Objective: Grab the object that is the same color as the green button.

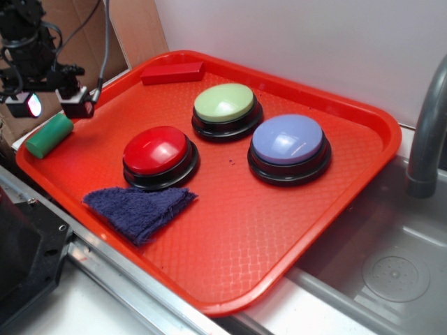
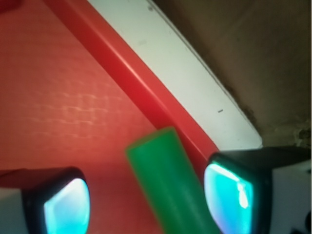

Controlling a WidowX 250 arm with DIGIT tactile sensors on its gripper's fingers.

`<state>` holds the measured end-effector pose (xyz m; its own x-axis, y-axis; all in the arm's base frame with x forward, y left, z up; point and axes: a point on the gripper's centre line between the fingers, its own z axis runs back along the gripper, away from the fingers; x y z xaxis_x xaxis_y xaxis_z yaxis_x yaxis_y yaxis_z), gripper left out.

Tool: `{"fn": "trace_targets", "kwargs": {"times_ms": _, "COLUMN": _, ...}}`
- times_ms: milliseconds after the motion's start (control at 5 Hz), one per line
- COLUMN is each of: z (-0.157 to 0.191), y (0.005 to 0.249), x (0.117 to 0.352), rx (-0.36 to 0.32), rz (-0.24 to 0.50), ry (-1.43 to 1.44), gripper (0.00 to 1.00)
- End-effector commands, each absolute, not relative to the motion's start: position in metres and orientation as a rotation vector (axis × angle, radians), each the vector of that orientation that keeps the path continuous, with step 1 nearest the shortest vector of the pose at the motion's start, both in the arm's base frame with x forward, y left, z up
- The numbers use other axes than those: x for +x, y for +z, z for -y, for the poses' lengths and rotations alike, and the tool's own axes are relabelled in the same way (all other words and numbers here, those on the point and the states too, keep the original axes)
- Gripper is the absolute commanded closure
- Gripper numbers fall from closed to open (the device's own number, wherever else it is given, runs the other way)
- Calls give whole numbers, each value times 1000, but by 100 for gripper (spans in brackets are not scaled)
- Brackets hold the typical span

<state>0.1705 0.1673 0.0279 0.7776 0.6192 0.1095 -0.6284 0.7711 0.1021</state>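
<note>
A small mid-green cylinder (image 1: 49, 135) lies on the left rim of the red tray (image 1: 293, 230). The pale green dome button (image 1: 224, 103) on its black base stands at the tray's back middle. My gripper (image 1: 54, 105) hangs just above and behind the cylinder, jaws open. In the wrist view the cylinder (image 2: 168, 183) lies tilted between the two glowing fingertips (image 2: 229, 195), closer to the right one, with a clear gap to the left one. My gripper (image 2: 148, 202) holds nothing.
A red dome button (image 1: 158, 151) and a blue-lilac dome button (image 1: 288, 139) stand on the tray. A red rectangular block (image 1: 172, 72) lies at the back left. A dark blue cloth (image 1: 140, 208) lies at the front. A sink (image 1: 391, 265) and grey faucet (image 1: 426, 125) are to the right.
</note>
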Motion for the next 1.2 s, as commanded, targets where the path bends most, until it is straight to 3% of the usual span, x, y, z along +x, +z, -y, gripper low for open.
{"fn": "trace_targets", "kwargs": {"times_ms": 0, "z": -174, "y": 22, "x": 166, "rx": 146, "rz": 48, "ry": 647, "gripper": 0}}
{"fn": "trace_targets", "kwargs": {"times_ms": 200, "z": -173, "y": 7, "x": 165, "rx": 103, "rz": -7, "ry": 583, "gripper": 0}}
{"fn": "trace_targets", "kwargs": {"times_ms": 600, "z": -153, "y": 4, "x": 170, "rx": 40, "rz": 28, "ry": 557, "gripper": 0}}
{"fn": "trace_targets", "kwargs": {"times_ms": 1000, "z": -136, "y": 2, "x": 171, "rx": 26, "rz": 34, "ry": 516, "gripper": 0}}
